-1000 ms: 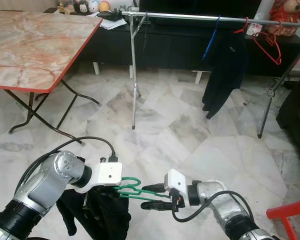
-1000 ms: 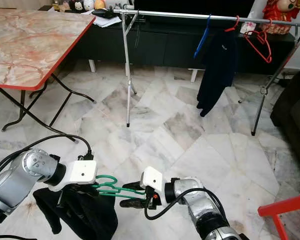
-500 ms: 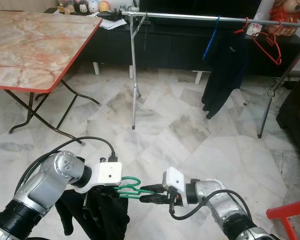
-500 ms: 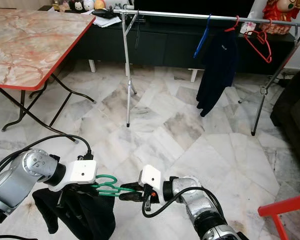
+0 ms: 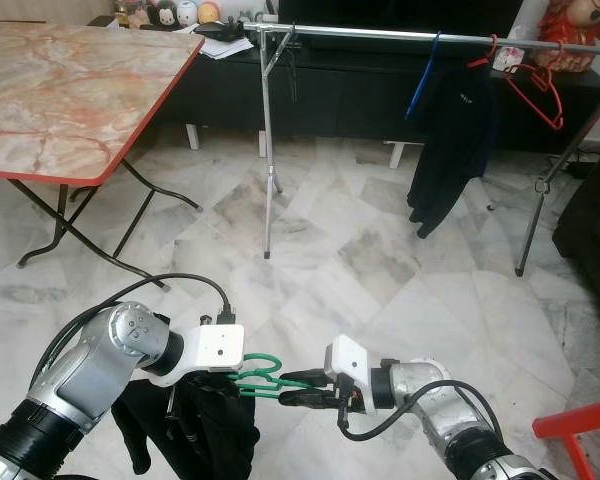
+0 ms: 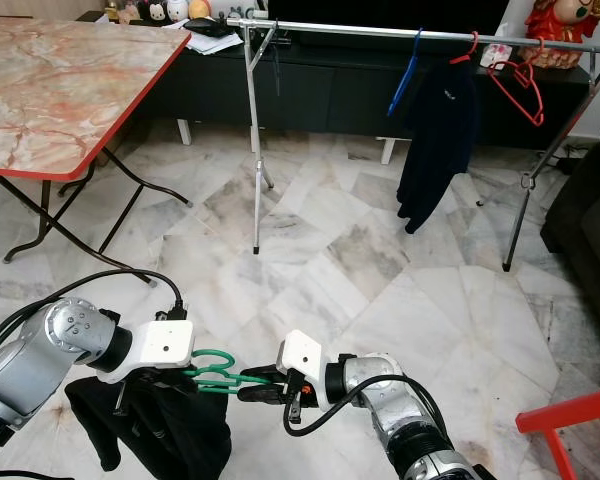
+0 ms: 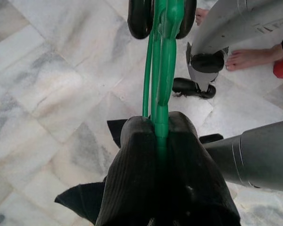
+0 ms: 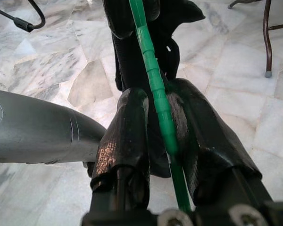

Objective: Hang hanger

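Both end effectors grip one green hanger low over the marble floor, well short of the clothes rail.

The green hanger (image 5: 265,378) carries a black garment (image 5: 205,430) that droops below it, and it sits far in front of the clothes rail (image 5: 400,37) at the back of the room. The left end effector (image 7: 159,136) is clamped tight on the hanger's end nearest the garment; the right end effector (image 8: 160,117) pinches the green wire from the opposite side, fingers narrow around it. On the rail itself hang a dark jacket on a red hanger (image 5: 422,75) and another red hanger (image 5: 535,85). A marble-topped table (image 5: 70,90) stands to the left of the rail.
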